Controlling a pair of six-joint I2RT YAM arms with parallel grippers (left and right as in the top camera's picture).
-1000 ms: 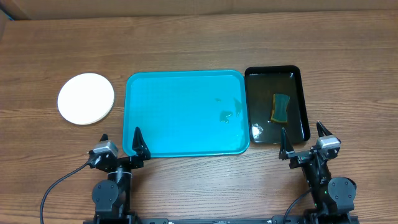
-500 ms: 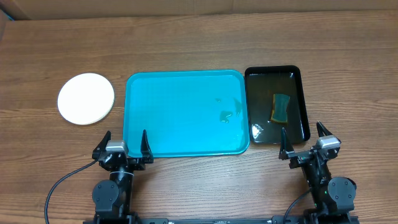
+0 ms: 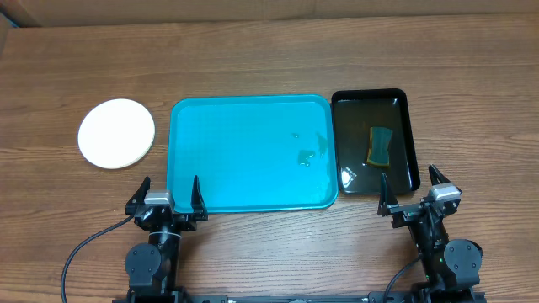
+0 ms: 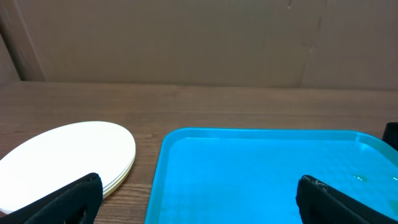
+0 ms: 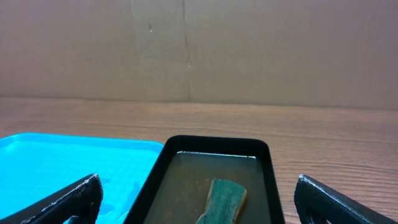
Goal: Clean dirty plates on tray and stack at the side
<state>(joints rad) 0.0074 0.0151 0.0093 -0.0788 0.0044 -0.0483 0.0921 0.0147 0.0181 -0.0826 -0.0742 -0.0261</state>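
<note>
1. Overhead view: the plates sit in one stack on the bare table, just left of the tray and clear of its rim. The tray carries no plates, only a small puddle towards its right side.
2. Left gripper is parked at the tray's near left corner, jaws released and spread wide with nothing between them. Right gripper is parked just in front of the black tray, jaws also spread wide and holding nothing.
3. Key relation: the stack lies ahead of the left jaws and off to their left. It is well apart from the right arm, so any touch on the plates falls to your left arm. The plates are round, so they have no long axis to line up with.
4. The sponge lies in the black tray ahead of the right jaws, its long axis running roughly away from the robot.
5. Judgement: with the tray bare of plates and the stack at the side, the task looks done or nearly so.
6. View differences: the left wrist view shows layered rims at the stack's edge, which overhead renders as a single white disc. The number of plates can't be settled from either view. No smear or green rim is visible in any view. The right wrist view shows the sponge lying in murky water, which is less plain from above.
</note>
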